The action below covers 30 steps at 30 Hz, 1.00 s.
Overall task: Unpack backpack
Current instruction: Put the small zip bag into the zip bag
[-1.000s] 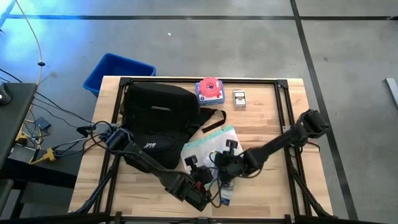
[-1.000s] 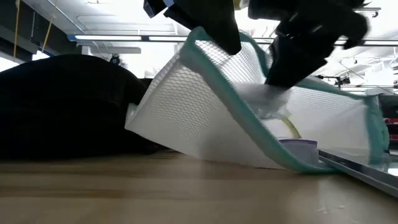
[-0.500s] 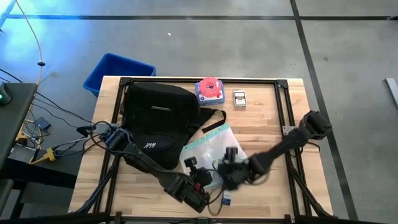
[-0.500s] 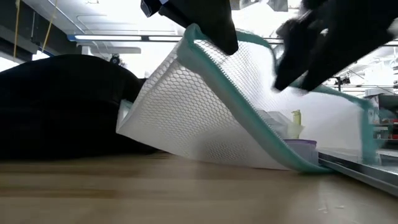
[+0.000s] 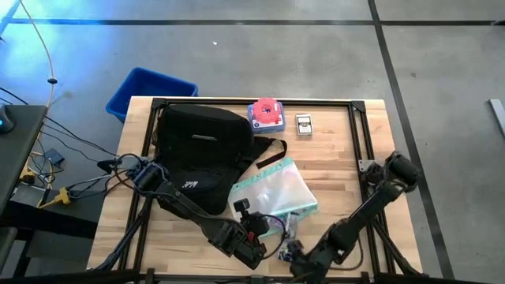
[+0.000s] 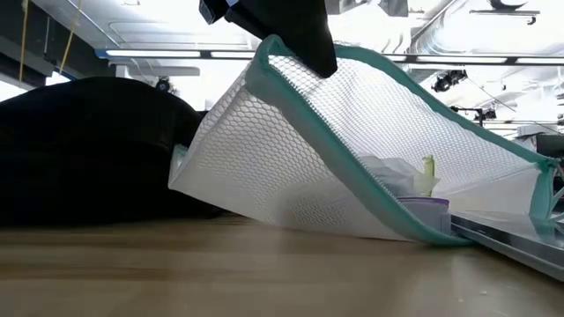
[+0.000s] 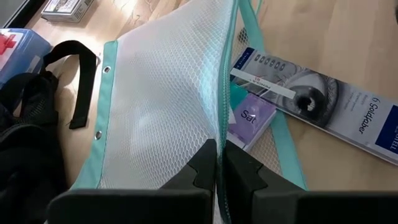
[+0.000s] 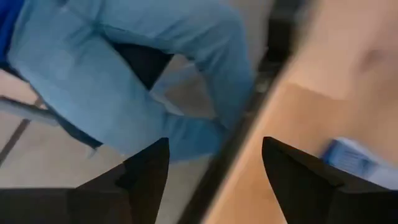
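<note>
The black backpack [image 5: 201, 158] lies at the table's left. Its right side touches a white mesh pouch with teal trim [image 5: 276, 193]. My left gripper [image 7: 219, 168] is shut on the pouch at its near end and holds that end up. Inside the pouch lie a purple item [image 7: 249, 118], something white and crumpled [image 6: 388, 172] and a small yellow-green piece [image 6: 427, 174]. My right gripper [image 5: 293, 254] hangs open at the table's near edge, right of the pouch, with nothing between its fingers [image 8: 146, 174]. My left gripper pinches the pouch's teal-trimmed edge [image 7: 219, 127] between its two fingers, slanting down from the near side. That edge [image 6: 273, 53] is lifted high. The pouch slopes down from it, and its lower end [image 6: 423, 231] rests on the table.
A flat grey tin with a blue end [image 7: 323, 102] lies on the table, sticking out of the pouch's mouth. A red and blue box [image 5: 266, 114] and a small card box [image 5: 304, 125] stand at the far edge. A blue bin [image 5: 146, 91] sits off the far left corner. A person's legs [image 8: 124, 74] show beyond the near edge.
My right gripper has drawn back out of the pouch's mouth and swung toward the table's near edge, turning as it went; it has left the low view. The pouch stays held up by my left gripper, its mesh side now spread out.
</note>
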Motion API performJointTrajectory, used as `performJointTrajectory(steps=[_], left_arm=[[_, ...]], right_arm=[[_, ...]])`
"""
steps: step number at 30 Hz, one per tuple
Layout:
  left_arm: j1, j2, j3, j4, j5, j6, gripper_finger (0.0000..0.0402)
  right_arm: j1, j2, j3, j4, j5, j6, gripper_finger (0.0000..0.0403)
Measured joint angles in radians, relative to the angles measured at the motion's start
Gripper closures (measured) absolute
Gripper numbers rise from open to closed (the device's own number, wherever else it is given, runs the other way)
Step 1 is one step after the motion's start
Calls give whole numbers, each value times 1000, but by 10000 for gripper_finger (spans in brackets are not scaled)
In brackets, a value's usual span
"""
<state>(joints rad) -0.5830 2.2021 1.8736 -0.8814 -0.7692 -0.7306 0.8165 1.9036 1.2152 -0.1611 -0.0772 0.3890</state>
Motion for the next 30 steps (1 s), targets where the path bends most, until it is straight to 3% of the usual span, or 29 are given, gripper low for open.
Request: performJointTrajectory(steps=[6, 13, 16, 24, 30], left_arm=[[0, 0, 0, -1, 0, 0, 402], [0, 0, 0, 0, 4, 28, 402], [0, 2, 0, 3, 19, 39, 402], [0, 3, 0, -3, 32, 55, 402], [-1, 3, 0, -23, 31, 50, 402]], right_arm=[[-28, 100, -1, -15, 77, 93, 201], [-88, 116, 2, -181, 371, 184, 253], [-125, 116, 2, -234, 450, 213, 269], [-218, 119, 1, -279, 574, 138, 282], [-234, 120, 55, -317, 550, 79, 282]])
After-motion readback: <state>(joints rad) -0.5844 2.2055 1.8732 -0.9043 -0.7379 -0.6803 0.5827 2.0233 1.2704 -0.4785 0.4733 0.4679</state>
